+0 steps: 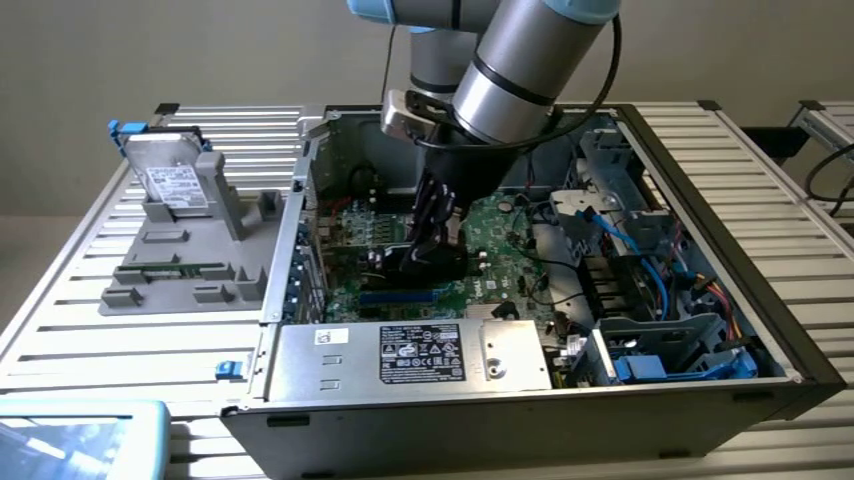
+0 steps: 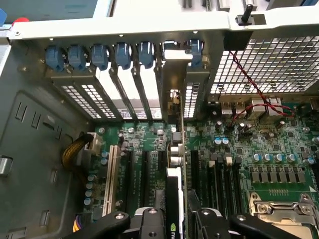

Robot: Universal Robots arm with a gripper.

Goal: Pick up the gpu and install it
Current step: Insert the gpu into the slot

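The gripper pinches the gpu edge-on over the motherboard. The card's long axis runs toward 9 o'clock in the exterior view, bracket at the rear slot covers.

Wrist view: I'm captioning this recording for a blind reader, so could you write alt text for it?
The gripper clamps the gpu, which stands on edge among the expansion slots of the green motherboard. Its silver bracket meets the case's rear slot openings, beside a row of blue clips.
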